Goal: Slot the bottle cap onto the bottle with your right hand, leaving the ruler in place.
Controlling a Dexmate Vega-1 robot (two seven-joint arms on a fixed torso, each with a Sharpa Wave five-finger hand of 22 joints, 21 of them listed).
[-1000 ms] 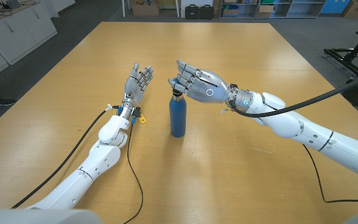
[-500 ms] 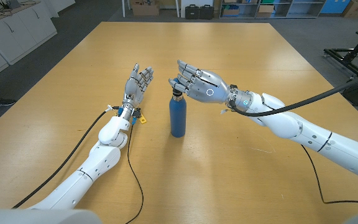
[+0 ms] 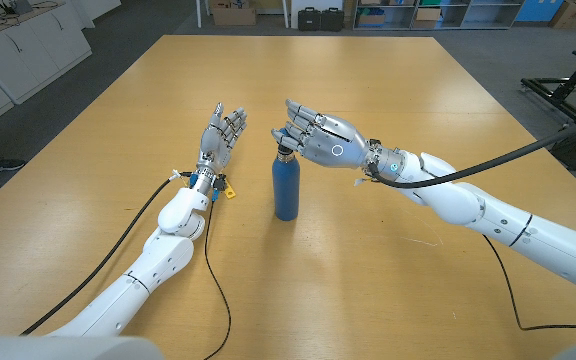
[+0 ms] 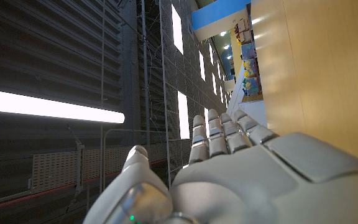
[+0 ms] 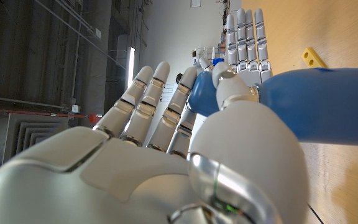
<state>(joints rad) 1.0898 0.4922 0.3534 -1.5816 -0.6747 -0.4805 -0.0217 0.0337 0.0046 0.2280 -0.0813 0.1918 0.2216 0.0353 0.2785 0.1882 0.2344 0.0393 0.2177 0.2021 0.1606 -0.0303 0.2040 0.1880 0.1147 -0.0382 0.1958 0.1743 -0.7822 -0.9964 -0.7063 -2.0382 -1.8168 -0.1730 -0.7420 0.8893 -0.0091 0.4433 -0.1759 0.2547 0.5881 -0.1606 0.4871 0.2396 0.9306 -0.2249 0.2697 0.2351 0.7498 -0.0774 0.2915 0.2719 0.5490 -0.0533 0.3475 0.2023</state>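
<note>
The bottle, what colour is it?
Blue. The bottle shows best in the head view, standing upright on the table.

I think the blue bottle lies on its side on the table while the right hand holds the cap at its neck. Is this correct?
Not quite. The blue bottle stands upright on the table, as the head view shows. The rest holds: the right hand is at the bottle's neck, its fingers on the cap.
</note>
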